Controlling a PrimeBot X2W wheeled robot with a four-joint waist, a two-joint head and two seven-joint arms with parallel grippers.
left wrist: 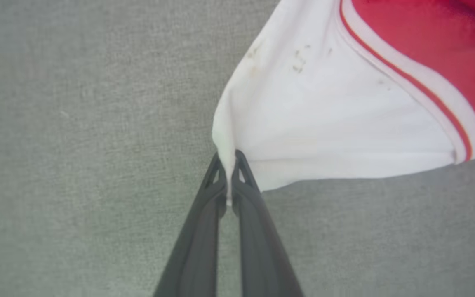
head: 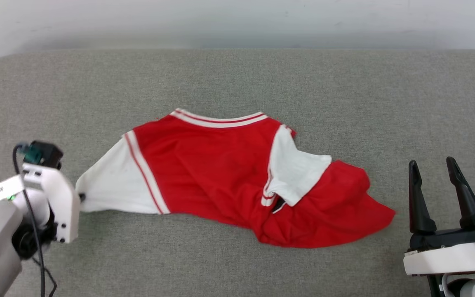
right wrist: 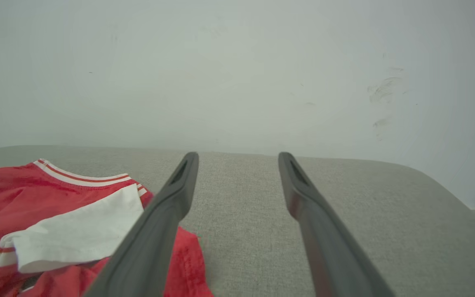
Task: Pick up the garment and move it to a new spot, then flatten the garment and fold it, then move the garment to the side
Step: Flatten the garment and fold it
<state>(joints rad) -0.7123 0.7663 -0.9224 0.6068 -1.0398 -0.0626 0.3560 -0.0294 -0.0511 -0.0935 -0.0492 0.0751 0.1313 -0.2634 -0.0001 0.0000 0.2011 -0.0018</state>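
Sleeve grasp: the left gripper [left wrist: 228, 157] pinches the white sleeve edge of the shirt [head: 217, 169].
The right gripper [head: 432, 161] stands released, fingers spread, near the shirt's red hem.

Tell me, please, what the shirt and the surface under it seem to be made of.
The shirt looks like thin, soft cloth, perhaps knit, matte: it creases, bunches and puckers where the left gripper pinches its white sleeve. The surface seems a grey woven upholstery fabric, matte, with a visible coarse weave and rounded corners; padding is only a guess.
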